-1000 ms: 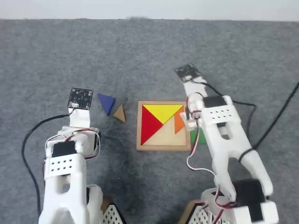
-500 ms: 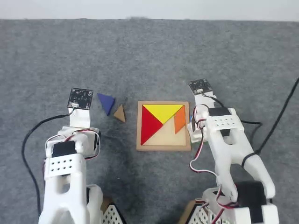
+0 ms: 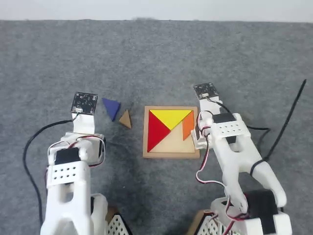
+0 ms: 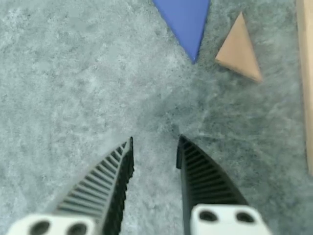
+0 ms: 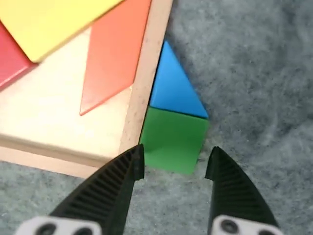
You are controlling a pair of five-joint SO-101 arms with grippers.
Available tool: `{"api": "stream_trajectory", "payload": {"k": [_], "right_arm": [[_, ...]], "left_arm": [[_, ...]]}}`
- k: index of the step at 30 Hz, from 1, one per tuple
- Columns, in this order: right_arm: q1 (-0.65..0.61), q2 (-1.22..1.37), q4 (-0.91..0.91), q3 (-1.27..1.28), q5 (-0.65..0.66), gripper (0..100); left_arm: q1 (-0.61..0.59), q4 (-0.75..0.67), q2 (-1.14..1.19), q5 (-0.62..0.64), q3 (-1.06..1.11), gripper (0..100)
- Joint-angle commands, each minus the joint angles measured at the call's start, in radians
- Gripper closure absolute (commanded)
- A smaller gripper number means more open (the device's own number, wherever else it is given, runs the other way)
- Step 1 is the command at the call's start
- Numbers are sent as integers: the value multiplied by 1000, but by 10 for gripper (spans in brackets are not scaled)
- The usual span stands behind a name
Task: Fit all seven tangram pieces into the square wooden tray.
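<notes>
Our right gripper has drawn back off the tray; its jaws gape empty, the green square just ahead between their tips, against the tray's rim, likely our next pick. Our left gripper stays parted, empty

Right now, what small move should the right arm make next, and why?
Probably lower the right gripper and close it on the green square. The open fingers stand either side of that square, which lies outside the tray, beside its rim and touching the light blue triangle; the tray has bare floor left.
</notes>
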Motion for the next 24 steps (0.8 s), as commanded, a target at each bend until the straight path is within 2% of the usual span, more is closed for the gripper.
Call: {"api": "stream_trajectory", "payload": {"k": [1, 6, 9, 12, 16, 24], "right_arm": [[105, -50, -8, -21, -15, 785], [291, -51, -19, 14, 60, 931], [338, -53, -38, 60, 121, 957], [383, -53, -139, 127, 155, 959], [401, -53, -171, 149, 170, 988], [398, -53, -174, 150, 169, 989]], "left_arm": [[64, 80, 71, 14, -166, 863], [140, 192, 288, 46, -430, 864], [206, 235, 407, 75, -562, 863], [278, 236, 540, 97, -648, 863], [322, 235, 744, 173, -776, 862], [316, 235, 1020, 367, -926, 827]]}}
